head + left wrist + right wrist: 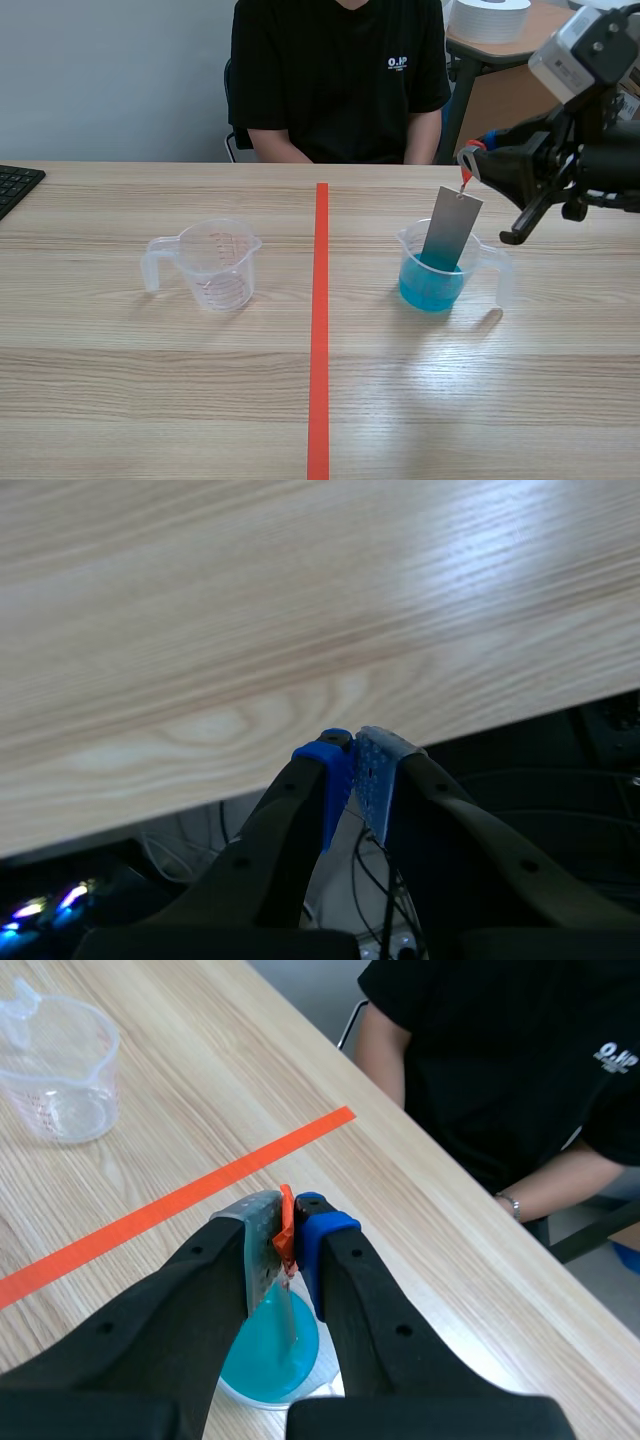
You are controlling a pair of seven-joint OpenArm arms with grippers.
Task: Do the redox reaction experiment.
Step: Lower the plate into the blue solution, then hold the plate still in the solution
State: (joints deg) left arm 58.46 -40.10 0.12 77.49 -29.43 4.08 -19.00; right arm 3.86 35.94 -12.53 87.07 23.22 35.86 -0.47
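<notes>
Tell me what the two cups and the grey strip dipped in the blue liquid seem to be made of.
The empty cup and the cup of blue liquid look like clear glossy plastic: see-through walls, moulded handles. The strip, hanging from the right hand, looks like thin sheet metal, flat and dull grey; which metal cannot be told.

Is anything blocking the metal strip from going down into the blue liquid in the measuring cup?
Nothing visible. The metal strip hangs by its red tab from the right gripper, its lower end already inside the measuring cup, reaching the blue liquid.
</notes>
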